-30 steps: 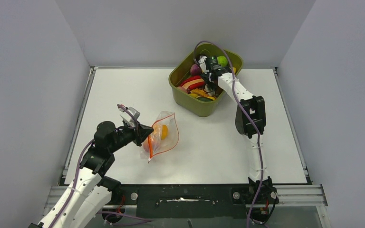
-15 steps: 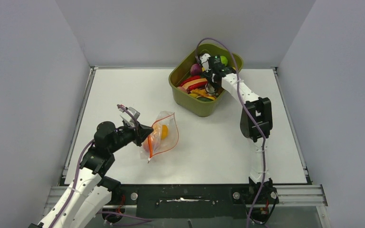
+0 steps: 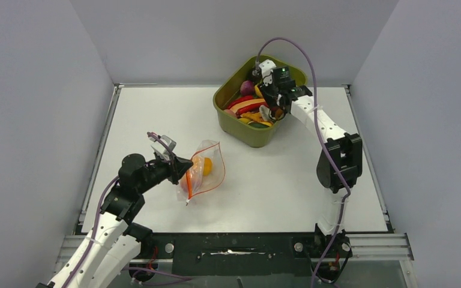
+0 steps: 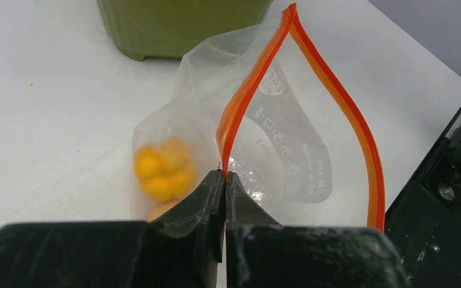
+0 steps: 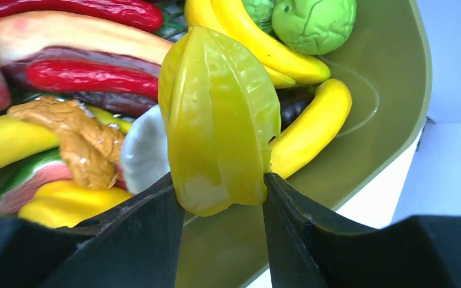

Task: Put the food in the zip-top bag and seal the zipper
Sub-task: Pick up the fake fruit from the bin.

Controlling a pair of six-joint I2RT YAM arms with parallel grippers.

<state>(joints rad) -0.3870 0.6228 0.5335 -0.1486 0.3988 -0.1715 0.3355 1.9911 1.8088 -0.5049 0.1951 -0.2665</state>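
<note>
Over the white table my right gripper has just risen above the olive tub with a yellow-green starfruit clamped between its jaws, so I can carry it to the zip-top bag at front left, whose zipper my left gripper pinches tightly.

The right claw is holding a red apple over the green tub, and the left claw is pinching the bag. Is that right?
Not quite. The right wrist view shows the right claw holding a yellow-green star fruit, not a red apple, over the green tub. The left claw is pinching the bag.
</note>
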